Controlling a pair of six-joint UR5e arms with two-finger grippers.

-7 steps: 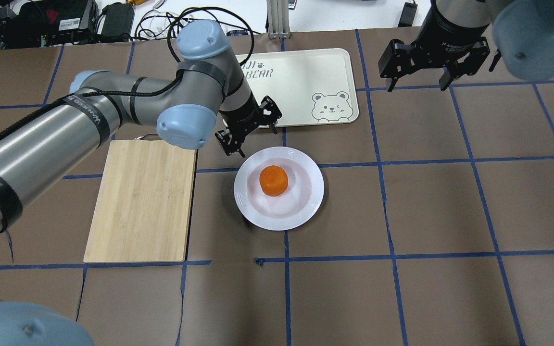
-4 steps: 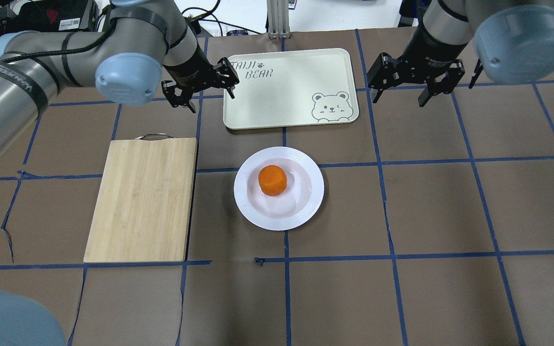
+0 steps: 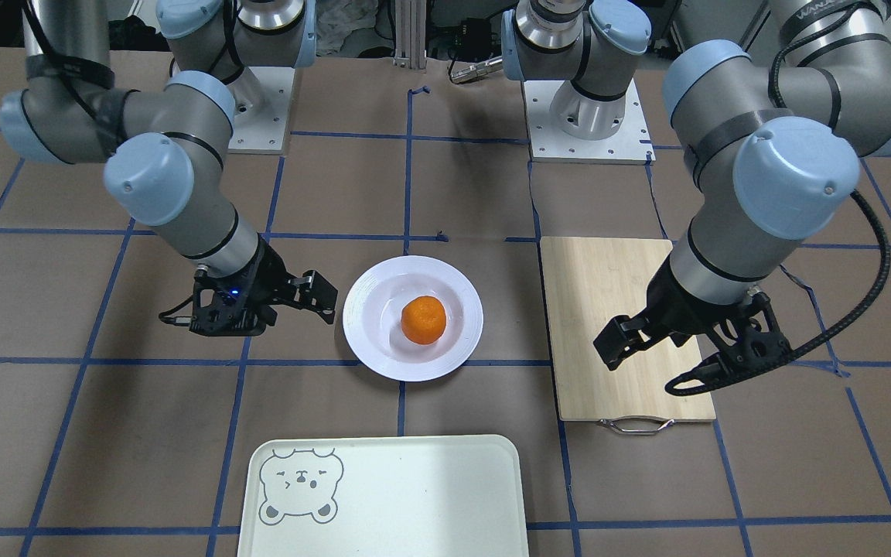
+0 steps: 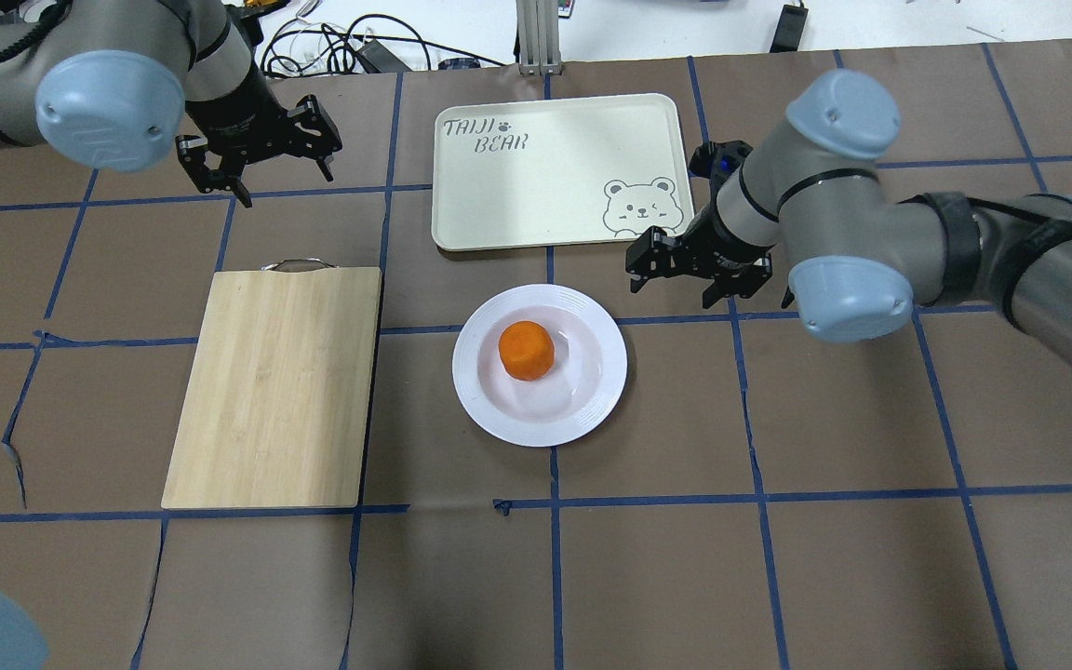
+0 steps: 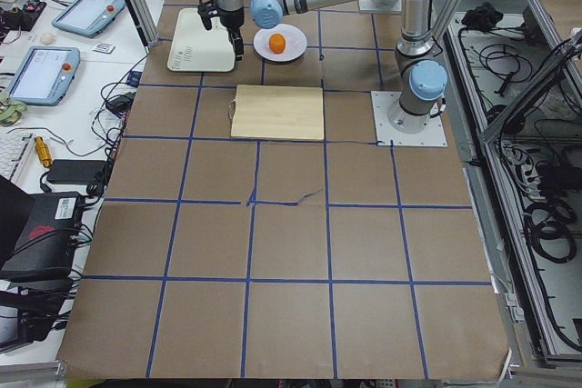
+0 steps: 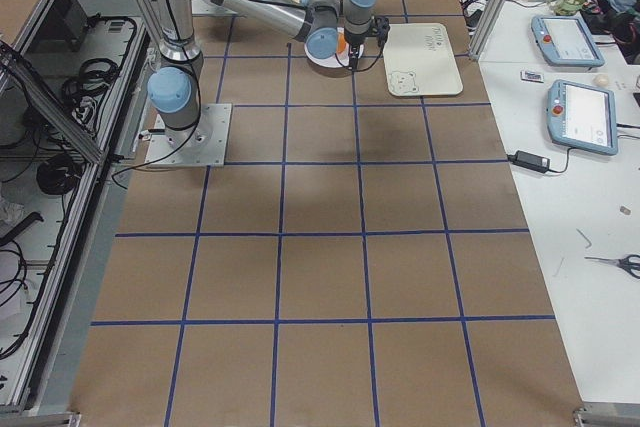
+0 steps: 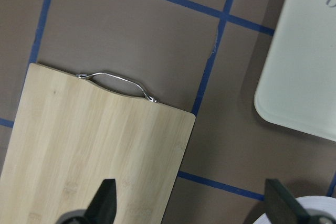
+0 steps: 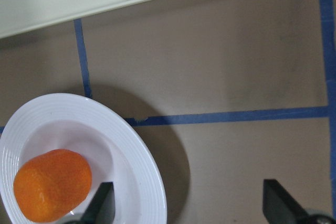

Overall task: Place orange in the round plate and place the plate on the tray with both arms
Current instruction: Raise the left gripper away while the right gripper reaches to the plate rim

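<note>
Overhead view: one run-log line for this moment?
orange: in round plate | round plate: off tray | left gripper: open, empty | right gripper: open, empty, near round plate

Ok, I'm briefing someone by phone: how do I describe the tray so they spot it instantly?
On the brown, blue-taped table, look just beyond the white round plate holding the orange, away from the robot. The tray is the pale rounded rectangle there; unlike the bamboo board, it bears a grey bear face and TAIJI BEAR lettering.
</note>
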